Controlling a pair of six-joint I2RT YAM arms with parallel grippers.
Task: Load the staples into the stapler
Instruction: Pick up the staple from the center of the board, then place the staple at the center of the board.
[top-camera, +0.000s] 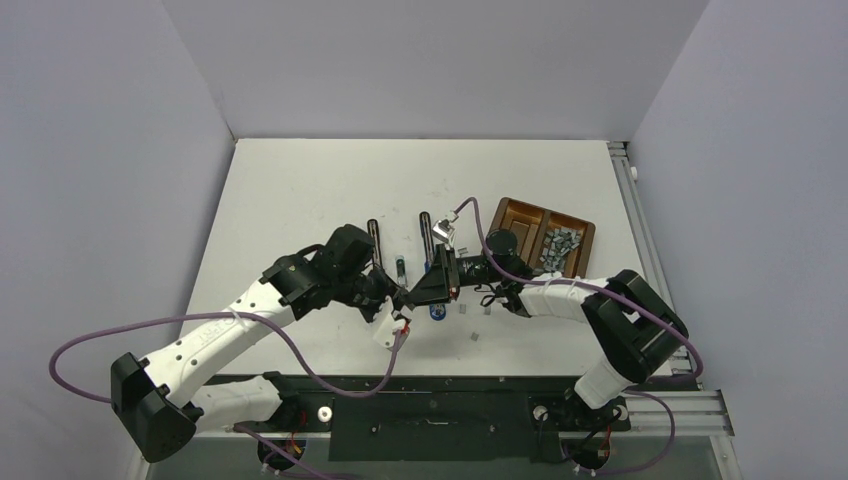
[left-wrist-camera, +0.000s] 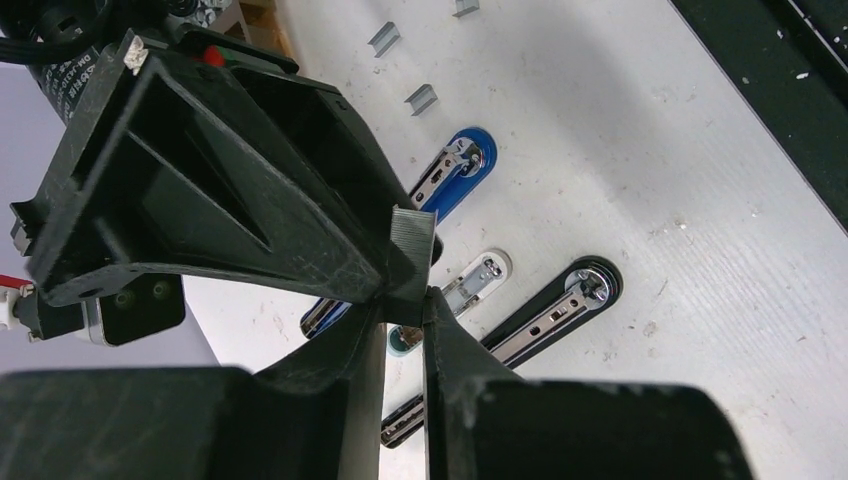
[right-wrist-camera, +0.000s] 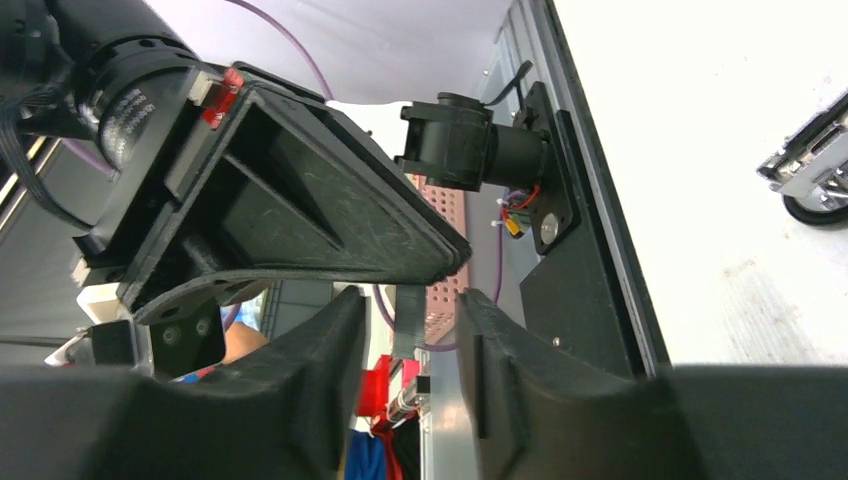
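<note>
A white table (top-camera: 300, 190) is seen boxed in by grey walls, and above its middle the two claws are set tip to tip. The left claw (left-wrist-camera: 405, 300) is closed almost fully, and a short grey strip (left-wrist-camera: 412, 242) is pinched at its very tips, jutting out beyond them. The right claw (right-wrist-camera: 410, 300) is held partly open around that same strip. In its own view the strip is seen in the gap, touching neither finger (a handover or regrip is judged to be in hand).

Beneath the claws several staplers are laid open on the table. A blue stapler (left-wrist-camera: 455, 172) is found just beyond the left claw's tips, a white stapler (left-wrist-camera: 482, 272) beside it, and a black stapler (left-wrist-camera: 555, 308) further out. No strip can be made out in any channel, though the channels are too small to be read surely.

Behind the right claw, beside its arm, a brown tray (top-camera: 508, 208) is set, with staples (top-camera: 560, 245) heaped in the compartment farther from the claws. A few loose strips (left-wrist-camera: 385, 38) are scattered on the table nearby.

The picking is thus judged done and the loading not yet begun: the strip is to be settled in one claw, lined up with an open channel, slid in, and the stapler shut.
</note>
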